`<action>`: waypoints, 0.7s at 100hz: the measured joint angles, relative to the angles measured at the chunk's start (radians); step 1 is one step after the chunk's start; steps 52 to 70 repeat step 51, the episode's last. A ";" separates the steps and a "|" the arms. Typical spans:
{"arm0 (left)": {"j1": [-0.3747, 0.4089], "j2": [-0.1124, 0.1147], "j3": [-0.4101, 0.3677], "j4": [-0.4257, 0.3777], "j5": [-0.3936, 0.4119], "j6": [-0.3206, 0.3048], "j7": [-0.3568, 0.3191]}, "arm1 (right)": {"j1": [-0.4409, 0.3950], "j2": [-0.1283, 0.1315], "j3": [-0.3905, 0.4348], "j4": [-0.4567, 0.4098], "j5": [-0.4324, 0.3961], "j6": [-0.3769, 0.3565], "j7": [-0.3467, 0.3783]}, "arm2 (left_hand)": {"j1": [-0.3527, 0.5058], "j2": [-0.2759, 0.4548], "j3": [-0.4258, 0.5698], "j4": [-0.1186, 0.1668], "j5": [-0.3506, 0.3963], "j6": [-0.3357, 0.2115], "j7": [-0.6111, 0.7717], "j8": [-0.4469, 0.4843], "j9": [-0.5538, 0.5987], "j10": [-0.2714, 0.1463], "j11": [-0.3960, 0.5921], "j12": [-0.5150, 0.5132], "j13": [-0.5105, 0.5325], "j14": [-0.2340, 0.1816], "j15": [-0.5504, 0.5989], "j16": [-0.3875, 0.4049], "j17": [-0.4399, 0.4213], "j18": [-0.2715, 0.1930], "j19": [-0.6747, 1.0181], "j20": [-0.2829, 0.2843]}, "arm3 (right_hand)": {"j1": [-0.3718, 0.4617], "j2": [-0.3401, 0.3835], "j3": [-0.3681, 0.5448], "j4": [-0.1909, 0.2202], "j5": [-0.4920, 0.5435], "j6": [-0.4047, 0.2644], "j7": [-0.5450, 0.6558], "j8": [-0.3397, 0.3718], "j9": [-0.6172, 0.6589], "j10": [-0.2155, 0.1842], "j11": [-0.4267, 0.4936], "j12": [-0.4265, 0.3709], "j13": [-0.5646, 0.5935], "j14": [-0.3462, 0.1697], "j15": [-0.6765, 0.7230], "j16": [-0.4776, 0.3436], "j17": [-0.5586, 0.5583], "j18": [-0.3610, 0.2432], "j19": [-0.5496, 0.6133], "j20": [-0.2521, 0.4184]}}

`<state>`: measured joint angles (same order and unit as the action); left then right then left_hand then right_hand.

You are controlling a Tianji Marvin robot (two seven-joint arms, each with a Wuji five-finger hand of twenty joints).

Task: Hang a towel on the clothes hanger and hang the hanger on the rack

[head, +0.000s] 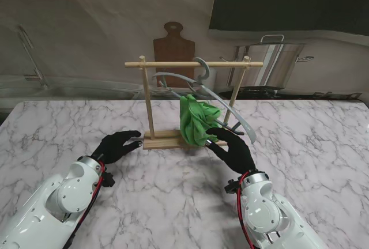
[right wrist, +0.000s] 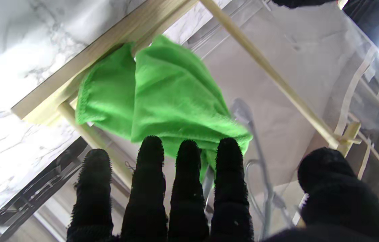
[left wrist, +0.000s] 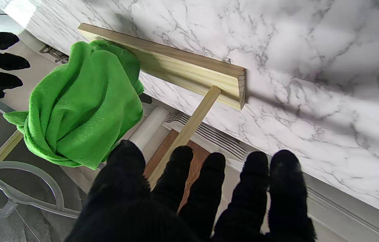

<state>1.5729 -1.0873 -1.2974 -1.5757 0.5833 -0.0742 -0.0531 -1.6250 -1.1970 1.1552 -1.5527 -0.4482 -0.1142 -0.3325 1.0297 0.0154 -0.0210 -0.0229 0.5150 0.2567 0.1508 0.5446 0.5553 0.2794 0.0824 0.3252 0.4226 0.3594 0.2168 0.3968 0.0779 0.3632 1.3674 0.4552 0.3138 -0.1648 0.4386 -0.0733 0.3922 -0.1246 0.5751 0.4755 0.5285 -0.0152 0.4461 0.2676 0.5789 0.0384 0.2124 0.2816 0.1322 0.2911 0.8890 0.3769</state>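
Observation:
A wooden rack (head: 193, 64) stands mid-table on a flat base (head: 161, 143). A grey hanger (head: 203, 69) hooks over its top bar and hangs tilted, one arm slanting down toward my right side. A bunched green towel (head: 198, 121) drapes from the hanger down to the base. My right hand (head: 233, 148) is open just in front of the towel (right wrist: 172, 97), fingers stretched toward it and thumb apart; the hanger (right wrist: 253, 134) looks blurred beside the fingers (right wrist: 189, 188). My left hand (head: 118, 145) is open by the base's left end (left wrist: 176, 64), near the left post.
The marble table (head: 69, 128) ends at a far edge behind the rack. Beyond it lie a wooden cutting board (head: 173, 44) against the wall and a steel pot (head: 271, 64) on the counter. A metal faucet stands at the far left.

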 measured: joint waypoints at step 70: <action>-0.037 -0.005 0.015 0.032 -0.025 0.006 0.000 | 0.035 0.005 0.010 0.013 0.038 -0.009 0.024 | 0.000 0.000 0.000 0.000 0.000 0.000 0.000 -0.001 0.000 0.000 0.000 0.000 -0.002 0.000 0.000 0.000 0.000 0.000 0.000 0.000 | 0.000 0.000 0.003 0.000 0.000 0.000 0.000 -0.012 0.002 0.000 0.000 0.000 0.000 0.000 0.000 0.000 -0.001 0.000 -0.009 0.000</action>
